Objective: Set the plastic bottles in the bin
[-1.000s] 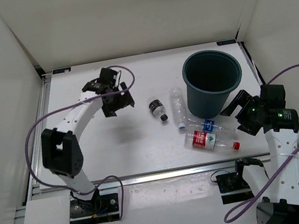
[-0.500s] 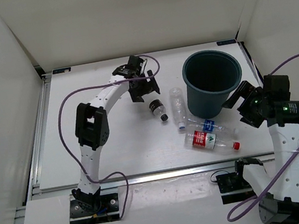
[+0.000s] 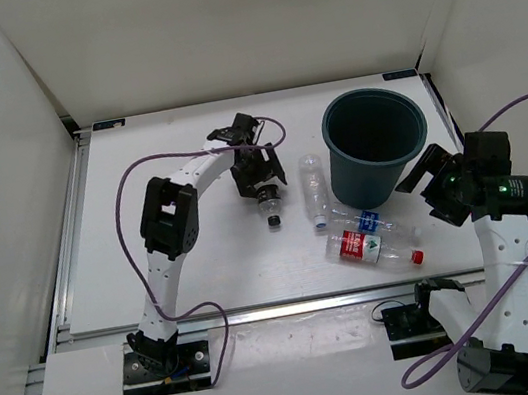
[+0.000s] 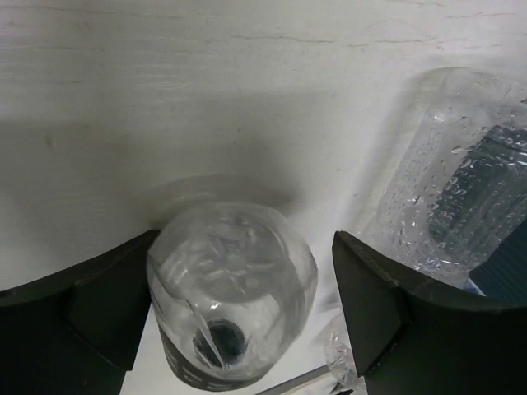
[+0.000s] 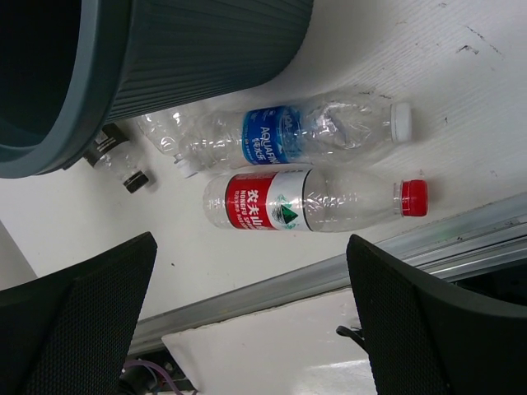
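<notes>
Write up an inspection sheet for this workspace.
Surface: white table, no spills seen.
Job's things: bin upright, no bottle seen inside; black-labelled bottle, unlabelled bottle, blue-labelled bottle and red-labelled bottle all lying on the table.
Clutter: nothing seen.
Grippers: left gripper jaws open astride the black-labelled bottle; right gripper jaws open, holding nothing.
Cables: purple cables loop along both arms, clear of the bottles.
Surroundings: white walls on three sides; metal rail at the near edge.

Four plastic bottles [image 3: 314, 187] [image 3: 271, 207] [image 3: 371, 222] [image 3: 366, 245] and one bin [image 3: 375, 183].
</notes>
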